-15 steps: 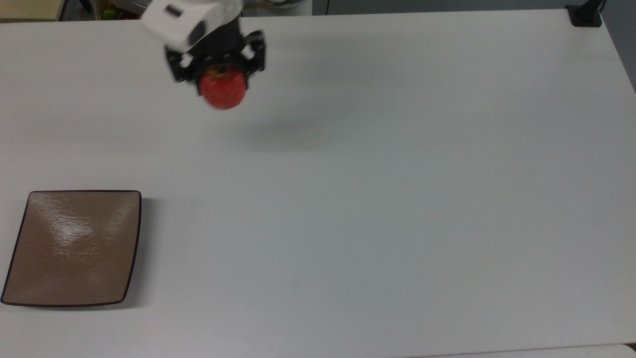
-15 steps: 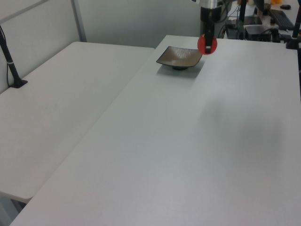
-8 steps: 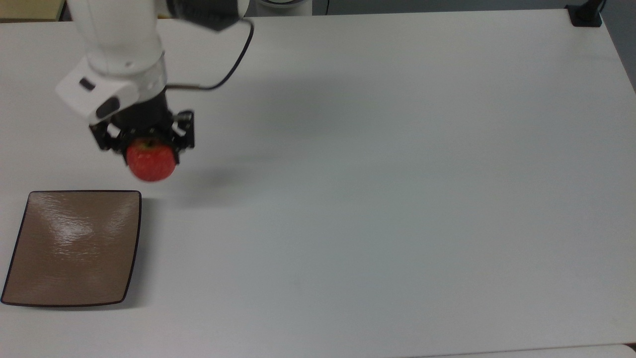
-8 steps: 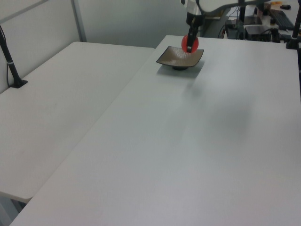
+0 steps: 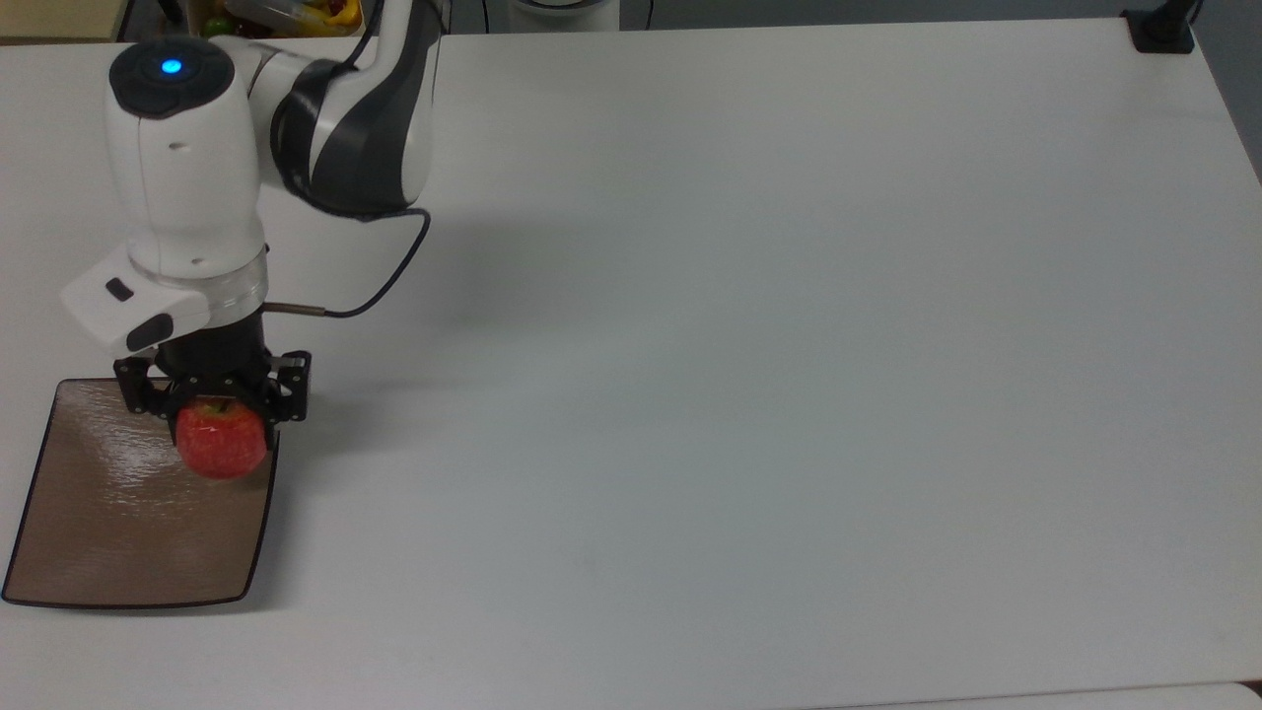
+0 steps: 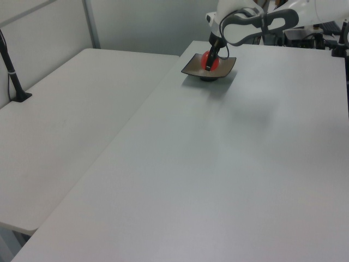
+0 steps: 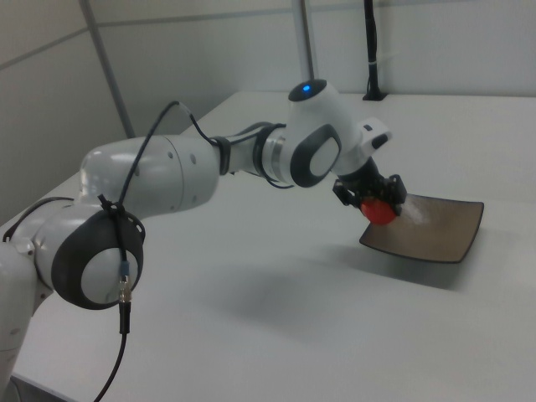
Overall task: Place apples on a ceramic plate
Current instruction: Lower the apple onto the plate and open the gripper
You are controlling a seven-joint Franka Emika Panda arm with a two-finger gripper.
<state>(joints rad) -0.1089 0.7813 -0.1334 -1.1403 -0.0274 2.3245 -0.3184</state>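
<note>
- Gripper [image 5: 219, 414] clamped on the apple [image 5: 221, 440], over the plate [image 5: 118, 532] corner nearest the arm in the top view.
- Pickup and carry done.
- Left: lower, release onto plate.

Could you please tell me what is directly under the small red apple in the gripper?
Under the small round red apple held by the black two-finger gripper lies the glossy tan-brown square plate, near its edge. The patch of plate beneath the apple is bare.
</note>
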